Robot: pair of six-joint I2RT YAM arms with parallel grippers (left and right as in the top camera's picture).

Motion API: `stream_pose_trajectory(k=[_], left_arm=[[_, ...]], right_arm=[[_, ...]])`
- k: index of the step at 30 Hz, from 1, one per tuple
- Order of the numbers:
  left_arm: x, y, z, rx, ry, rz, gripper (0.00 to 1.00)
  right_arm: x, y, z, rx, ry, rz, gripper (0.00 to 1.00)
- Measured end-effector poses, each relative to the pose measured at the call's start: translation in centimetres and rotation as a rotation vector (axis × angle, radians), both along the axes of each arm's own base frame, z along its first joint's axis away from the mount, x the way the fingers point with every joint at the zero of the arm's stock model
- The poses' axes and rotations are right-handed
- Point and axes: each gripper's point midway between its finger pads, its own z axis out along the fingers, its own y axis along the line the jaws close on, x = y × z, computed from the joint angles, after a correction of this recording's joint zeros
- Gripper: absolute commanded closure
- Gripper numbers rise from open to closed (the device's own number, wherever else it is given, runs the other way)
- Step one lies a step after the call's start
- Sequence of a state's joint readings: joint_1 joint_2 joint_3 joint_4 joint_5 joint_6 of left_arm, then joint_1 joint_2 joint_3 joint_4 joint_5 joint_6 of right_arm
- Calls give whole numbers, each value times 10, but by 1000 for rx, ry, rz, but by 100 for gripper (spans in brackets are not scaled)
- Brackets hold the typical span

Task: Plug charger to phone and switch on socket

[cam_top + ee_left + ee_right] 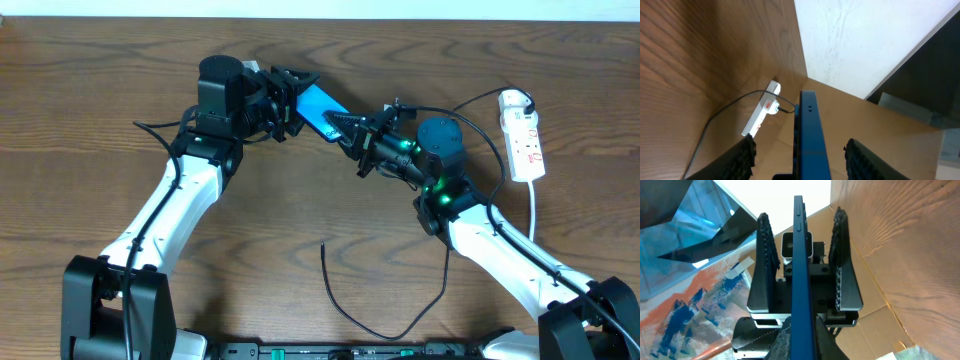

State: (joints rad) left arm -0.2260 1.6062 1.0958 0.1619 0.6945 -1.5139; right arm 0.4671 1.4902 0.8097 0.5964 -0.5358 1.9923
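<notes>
**Overhead.** You see the phone (318, 106) between the two claws, above the middle of the counter (90, 150). The right claw (352, 135) is clamped on the phone's right end. The left claw (288, 104) sits at the opposite end. The socket (523, 135) lies at the far right of the counter, well apart from the phone. The charger (324, 265) loops across the near part of the counter. Its free end rests on the wood, not in the phone.

**Left wrist.** You see the phone (810, 135) edge-on between the left claw's fingers (742, 157). The left claw (800, 146) stands apart, with a gap showing on each side of the phone. Beyond it lies the socket (762, 112), with a thin black cable running to it.

**Right wrist.** The right claw (801, 341) is closed on the phone (800, 260) at the bottom of the view. The left claw (800, 217) faces you and straddles the phone's far end without touching it.
</notes>
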Motion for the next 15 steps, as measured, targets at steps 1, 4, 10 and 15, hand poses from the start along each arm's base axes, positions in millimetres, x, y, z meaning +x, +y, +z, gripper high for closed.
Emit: stream_pose_trajectory(k=[1,4,10,15], left_arm=[[0,0,0,-1,0,-1,48],[0,0,0,-2,0,-3,53],[0,0,0,-1,0,-4,58],[0,0,0,0,-1,-4,65]], right_arm=[[0,0,0,0,0,1,99],[-1,1,0,0,0,3,99],[-1,1,0,0,1,6,99],[-1,1,0,0,1,7,99]])
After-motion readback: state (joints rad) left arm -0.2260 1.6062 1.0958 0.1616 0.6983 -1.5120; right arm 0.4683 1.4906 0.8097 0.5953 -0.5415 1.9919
